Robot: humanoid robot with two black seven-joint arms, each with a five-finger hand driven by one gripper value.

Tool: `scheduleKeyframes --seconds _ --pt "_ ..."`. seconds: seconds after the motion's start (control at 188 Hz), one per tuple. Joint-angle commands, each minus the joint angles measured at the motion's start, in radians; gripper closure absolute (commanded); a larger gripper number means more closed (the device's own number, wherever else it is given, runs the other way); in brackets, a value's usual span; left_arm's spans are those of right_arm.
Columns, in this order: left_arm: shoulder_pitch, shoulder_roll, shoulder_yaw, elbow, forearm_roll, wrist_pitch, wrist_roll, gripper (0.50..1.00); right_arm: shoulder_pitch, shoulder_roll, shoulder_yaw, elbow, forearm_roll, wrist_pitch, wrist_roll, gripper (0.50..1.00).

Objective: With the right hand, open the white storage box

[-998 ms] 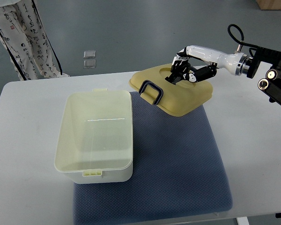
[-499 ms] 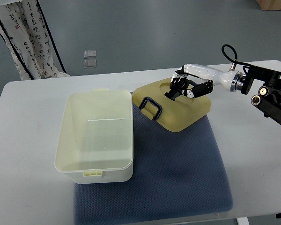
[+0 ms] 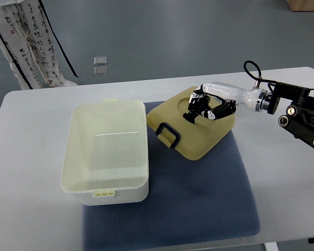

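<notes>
Pale cream plastic, the box (image 3: 105, 151) stands open on the left part of the white table (image 3: 282, 172), its near end over the blue mat (image 3: 199, 198), its inside bare. Its lid (image 3: 191, 124) lies just right of the box on the far end of the mat, touching or almost touching the box's far right corner, with a dark handle (image 3: 168, 134) on its left edge. The right hand (image 3: 205, 107), its arm coming from the right edge, sits on the lid's far part with dark fingers (image 3: 194, 109) curled onto the lid's top; whether they truly grip it I cannot tell. A person's patterned trousers (image 3: 29, 42) show at far left, on the floor beyond the table.
</notes>
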Motion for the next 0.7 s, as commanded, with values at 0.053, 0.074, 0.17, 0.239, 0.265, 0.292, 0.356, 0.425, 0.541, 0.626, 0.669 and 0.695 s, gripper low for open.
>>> scheduleKeyframes --seconds 0.053,0.074,0.17,0.239,0.265,0.292,0.356,0.425,0.541,0.626,0.669,0.695 --pt "0.0 0.0 0.0 0.0 0.0 0.0 0.0 0.5 -0.004 0.015 -0.005 0.0 0.013 -0.003 0.0 0.695" --pt "0.0 0.0 0.0 0.0 0.0 0.0 0.0 0.5 -0.004 0.015 0.0 0.0 0.014 -0.002 0.0 0.66" --pt "0.0 0.0 0.0 0.0 0.0 0.0 0.0 0.5 -0.005 0.016 0.001 0.0 0.014 0.002 0.0 0.599" --pt "0.0 0.0 0.0 0.0 0.0 0.0 0.0 0.5 -0.007 0.025 0.003 0.0 0.016 0.006 0.0 0.589" --pt "0.0 0.0 0.0 0.0 0.001 0.0 0.0 0.5 -0.007 0.028 0.003 0.001 0.016 0.009 0.0 0.579" --pt "0.0 0.0 0.0 0.0 0.0 0.0 0.0 0.5 -0.007 0.028 0.004 0.001 0.017 0.011 0.0 0.576" --pt "0.0 0.0 0.0 0.0 0.001 0.0 0.0 0.5 -0.005 0.025 0.004 0.003 0.034 0.015 0.0 0.572" --pt "0.0 0.0 0.0 0.0 0.0 0.0 -0.001 0.5 -0.005 0.025 0.01 0.006 0.07 0.021 0.0 0.57" --pt "0.0 0.0 0.0 0.0 0.001 0.0 -0.001 0.5 0.003 0.024 0.013 0.008 0.214 0.028 0.0 0.57" --pt "0.0 0.0 0.0 0.0 0.0 0.0 0.0 0.5 0.015 0.022 0.027 0.008 0.373 0.031 0.0 0.57" --pt "0.0 0.0 0.0 0.0 0.001 0.0 -0.001 0.5 0.018 0.024 0.053 0.008 0.488 0.043 0.0 0.57" --pt "0.0 0.0 0.0 0.0 0.0 0.0 -0.001 0.5 0.018 0.025 0.066 0.008 0.536 0.049 0.0 0.57"
